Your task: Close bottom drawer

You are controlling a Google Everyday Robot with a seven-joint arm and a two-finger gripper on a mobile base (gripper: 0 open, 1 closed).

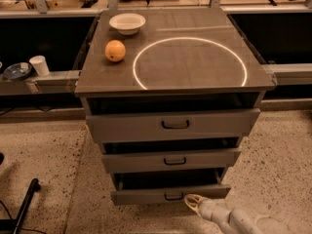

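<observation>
The bottom drawer is the narrowest of three grey wood-grain drawers in the cabinet. It stands partly pulled out, with a dark gap above its front and a small black bar handle at its middle. My gripper comes in from the lower right on a pale arm. Its tip rests against the drawer front just right of the handle. The middle drawer and the top drawer above also stand slightly out.
An orange and a white bowl sit on the cabinet top, which bears a glowing ring. A white cup and a dish stand on a ledge at the left. A black bar lies on the speckled floor at the lower left.
</observation>
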